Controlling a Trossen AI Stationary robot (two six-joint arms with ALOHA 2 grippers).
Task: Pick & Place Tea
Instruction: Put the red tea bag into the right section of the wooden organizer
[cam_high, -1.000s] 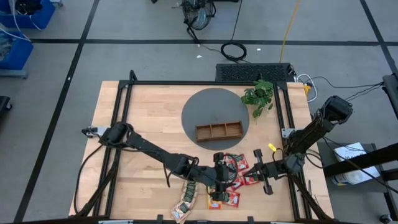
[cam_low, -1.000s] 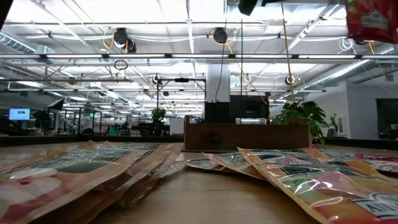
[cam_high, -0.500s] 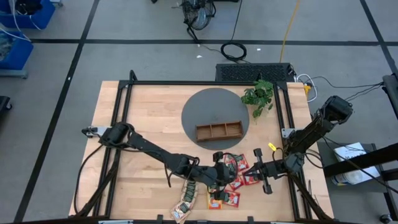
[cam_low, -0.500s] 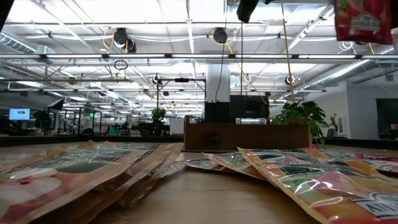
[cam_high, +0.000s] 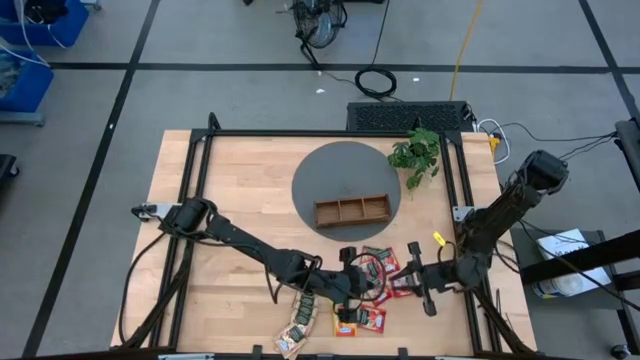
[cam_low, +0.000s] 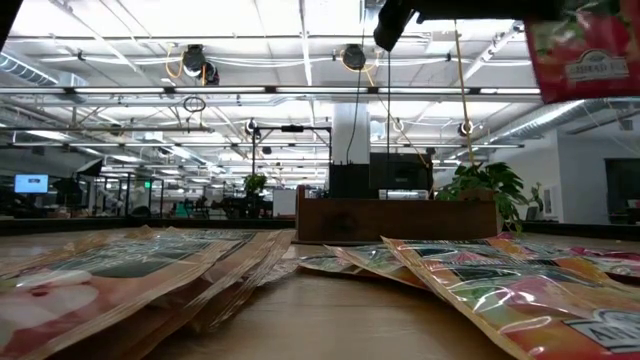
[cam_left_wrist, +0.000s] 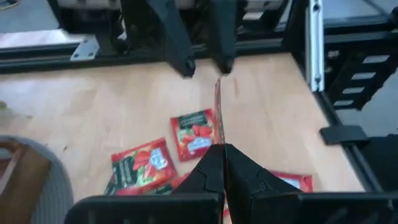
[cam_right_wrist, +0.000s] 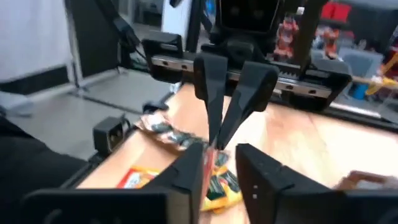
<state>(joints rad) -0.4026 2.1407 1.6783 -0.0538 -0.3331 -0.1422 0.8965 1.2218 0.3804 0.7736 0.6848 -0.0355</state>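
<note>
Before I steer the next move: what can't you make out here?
Brown wooden three-compartment tray: low view, front wall hides the inside; high view, too small.
Red flat tea packet in the left gripper: edge-on in left wrist view, label unseen; cut by low view's top edge.
Pile of tea packets: arms overlap it in high view; count unclear.

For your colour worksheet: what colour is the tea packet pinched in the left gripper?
Red, with a dark label: the held tea packet shows best in the low view.

tray (cam_high: 352, 211) on mat (cam_high: 320, 180), counter (cam_high: 240, 200) centre | plant (cam_high: 418, 152) right-behind tray | tea packets (cam_high: 375, 300) before tray | left tool (cam_high: 358, 272) facing right tool (cam_high: 408, 279) above packets
</note>
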